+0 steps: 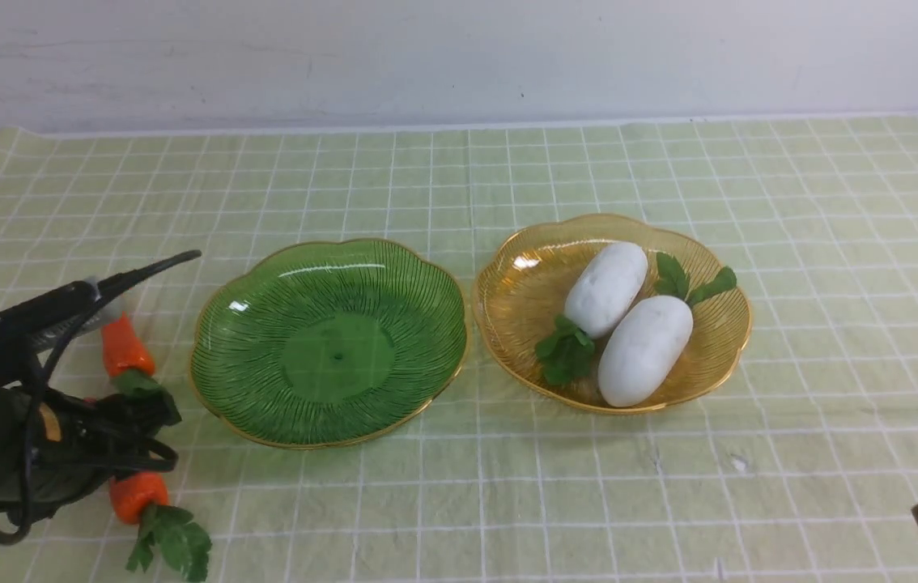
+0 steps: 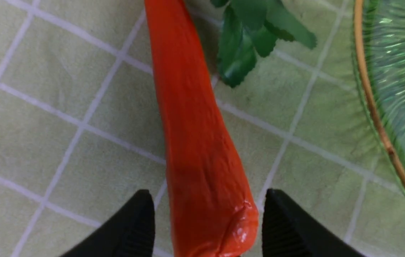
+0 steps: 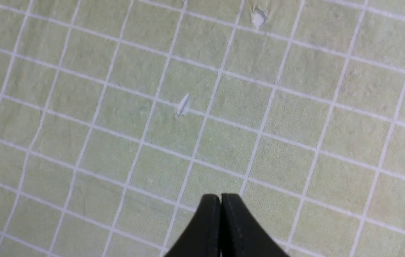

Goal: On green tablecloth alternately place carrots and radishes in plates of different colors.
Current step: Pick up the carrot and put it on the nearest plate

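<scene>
Left gripper: jaws parted, straddling the thick end of one carrot (narrow gaps show on both sides). This carrot lies on the green tablecloth, near the empty green plate, with the other carrot just beside it. Both radishes lie side by side in the yellow plate. Right gripper: fingers pressed together, holding nothing, over bare cloth.

Front overview, wrist views close above tablecloth

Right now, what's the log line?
left gripper: open around carrot | right gripper: shut, empty | radishes: in amber plate | green plate: empty
</scene>
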